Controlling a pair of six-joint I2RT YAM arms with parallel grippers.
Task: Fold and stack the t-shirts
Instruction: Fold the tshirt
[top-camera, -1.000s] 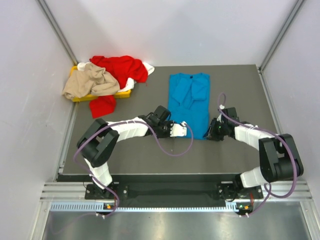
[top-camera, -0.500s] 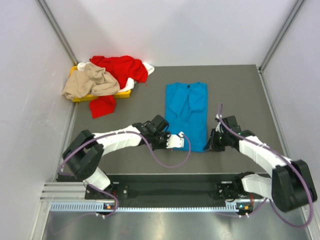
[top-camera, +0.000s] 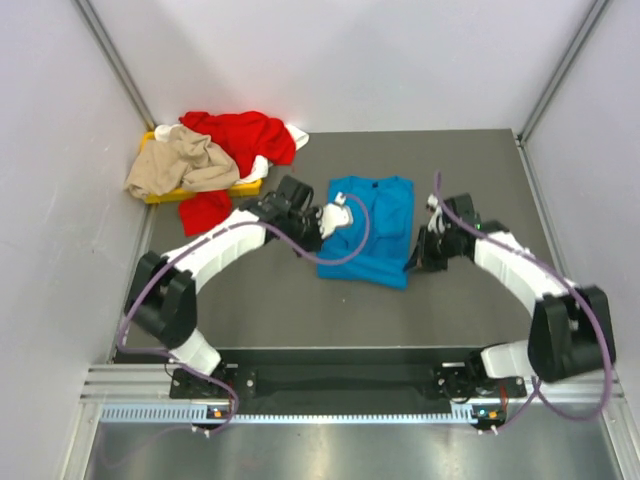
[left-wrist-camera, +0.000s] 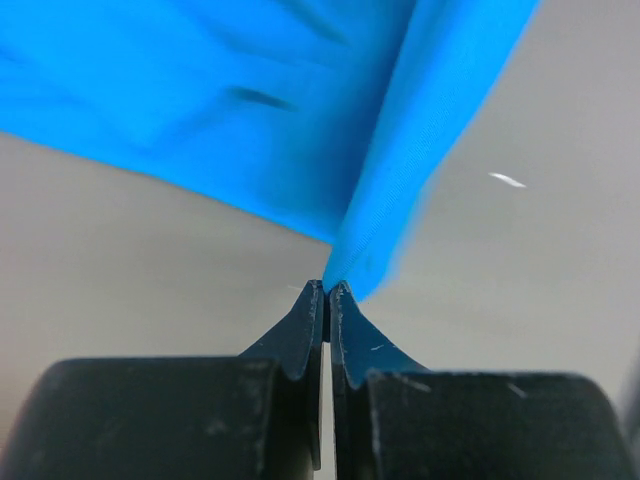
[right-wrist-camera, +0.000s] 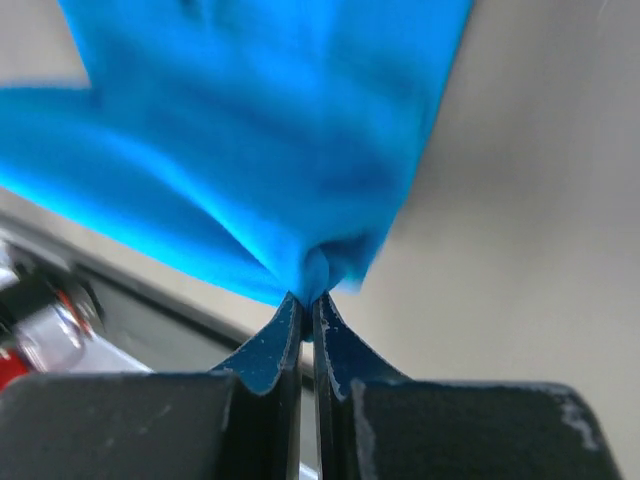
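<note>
Both the left gripper (left-wrist-camera: 327, 287) and right gripper (right-wrist-camera: 308, 297) are clamped tight on edges of the blue t-shirt (top-camera: 372, 240), light limp cloth probably best held at its hem corners.

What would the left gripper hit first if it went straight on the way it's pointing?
The left gripper meets the blue t-shirt it pinches; cloth fills the line ahead. What lies beyond is unclear.

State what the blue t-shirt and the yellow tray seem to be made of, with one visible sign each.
The blue t-shirt looks like soft, matt cloth: it wrinkles and hangs in folds. The yellow tray is probably rigid plastic: it has a straight, evenly coloured edge, though most of it is covered.
</note>
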